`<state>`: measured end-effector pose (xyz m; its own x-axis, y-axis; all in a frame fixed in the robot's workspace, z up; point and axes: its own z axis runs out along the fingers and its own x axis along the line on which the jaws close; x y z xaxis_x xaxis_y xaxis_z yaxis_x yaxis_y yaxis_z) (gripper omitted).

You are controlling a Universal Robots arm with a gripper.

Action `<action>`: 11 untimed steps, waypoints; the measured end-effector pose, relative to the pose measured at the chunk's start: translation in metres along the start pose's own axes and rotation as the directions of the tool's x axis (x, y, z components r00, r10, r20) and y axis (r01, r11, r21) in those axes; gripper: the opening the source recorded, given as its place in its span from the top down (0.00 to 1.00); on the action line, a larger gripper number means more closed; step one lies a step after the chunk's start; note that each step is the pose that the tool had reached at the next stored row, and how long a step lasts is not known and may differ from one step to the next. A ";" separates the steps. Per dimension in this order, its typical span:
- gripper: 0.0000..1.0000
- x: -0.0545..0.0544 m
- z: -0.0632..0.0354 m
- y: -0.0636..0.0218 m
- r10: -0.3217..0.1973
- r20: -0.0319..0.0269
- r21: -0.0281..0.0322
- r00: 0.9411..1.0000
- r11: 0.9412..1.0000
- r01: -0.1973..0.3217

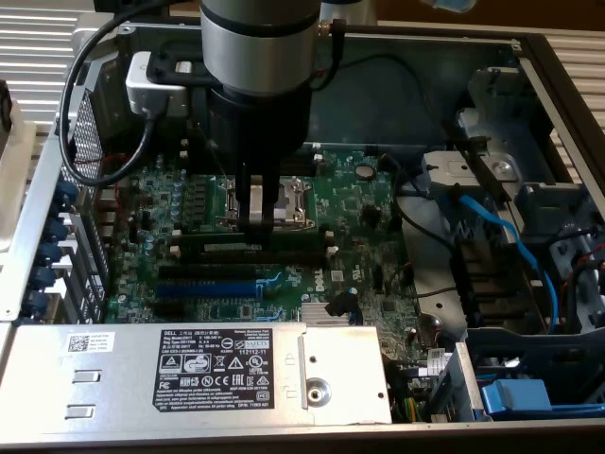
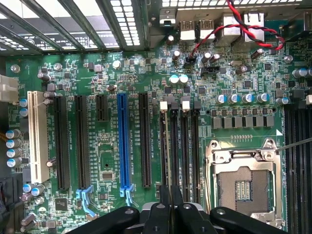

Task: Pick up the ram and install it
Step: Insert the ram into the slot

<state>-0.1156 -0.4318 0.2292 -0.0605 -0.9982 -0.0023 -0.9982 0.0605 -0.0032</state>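
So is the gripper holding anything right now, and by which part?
The gripper looks shut on the ram, pinching its upper long edge about midway along, with the stick on edge over the black memory slots.

Exterior cam sits up above the open case [image 1: 435,85], looking down at a slant across the motherboard [image 1: 359,218] from a medium distance, with the arm [image 1: 260,47] blocking the middle. Wrist cam stares straight down, way closer. Both catch the blue slot [image 1: 203,288] and, I think, the same CPU socket [image 1: 301,200].
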 end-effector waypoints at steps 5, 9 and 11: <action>0.88 0.000 -0.0001 0.0000 0.000 0.000 0.000 1.000 1.000 0.000; 0.88 0.000 0.0001 0.0000 0.000 0.000 0.000 1.000 1.000 0.000; 0.88 0.000 0.0004 0.0000 0.000 0.000 0.000 1.000 1.000 0.000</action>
<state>-0.1157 -0.4321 0.2289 -0.0606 -0.9982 -0.0021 -0.9982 0.0606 -0.0032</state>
